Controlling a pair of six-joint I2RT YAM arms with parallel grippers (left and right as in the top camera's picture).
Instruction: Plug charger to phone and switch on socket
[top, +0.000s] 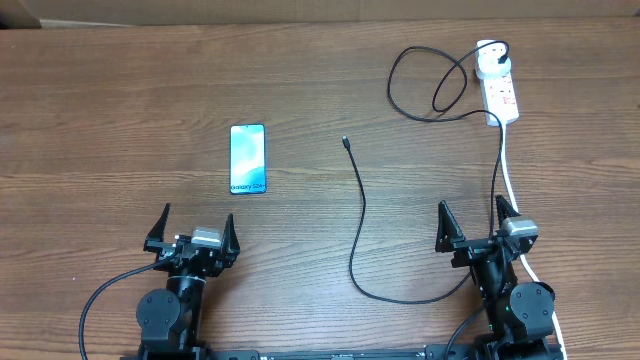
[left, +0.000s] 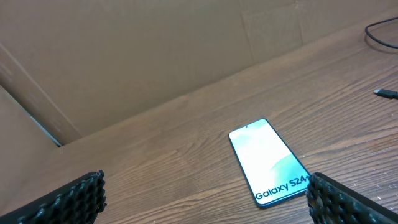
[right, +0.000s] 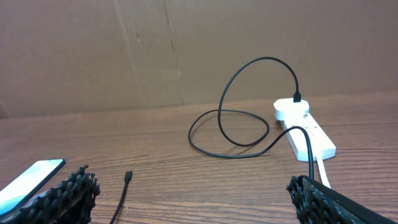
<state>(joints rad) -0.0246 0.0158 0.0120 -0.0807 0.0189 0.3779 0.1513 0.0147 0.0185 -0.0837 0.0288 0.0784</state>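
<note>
Black charger (top: 363, 203) lay loose ahead-left of right gripper (top: 472, 212); phone (top: 248, 158) ahead of left gripper (top: 197, 222); both released, empty.

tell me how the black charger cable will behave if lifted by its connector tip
Probably floppy: the cable lies in loose curves and a loop, so it should sag and trail behind the connector tip. Likely light, being so thin. Its far end sits in the white adapter on the power strip, so a hard pull might drag that.

open: wood (top: 120, 120) around phone (top: 248, 158) | obstacle: cable (top: 362, 205) loops beside socket (top: 502, 95)
</note>
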